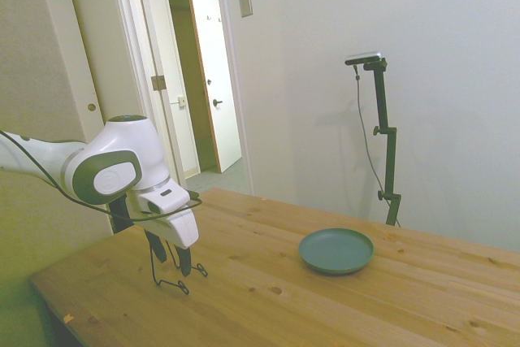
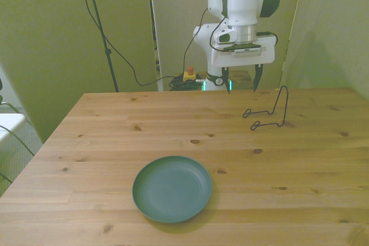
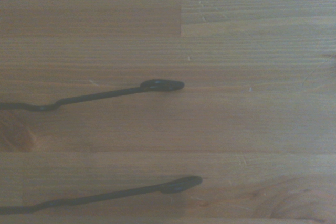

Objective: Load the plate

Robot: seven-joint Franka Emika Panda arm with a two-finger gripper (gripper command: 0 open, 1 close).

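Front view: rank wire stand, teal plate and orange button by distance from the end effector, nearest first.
From the end effector:
1. Black wire stand: on the table just below it, toward the front view's right.
2. Teal plate: well in from the table's near edge, second nearest.
3. Orange button: off the table behind the far edge, toward the front view's left; much farther than the stand.

Plate: round, shallow, matte teal, low raised rim. Lies flat and empty on the tabletop, near the front view's bottom edge.
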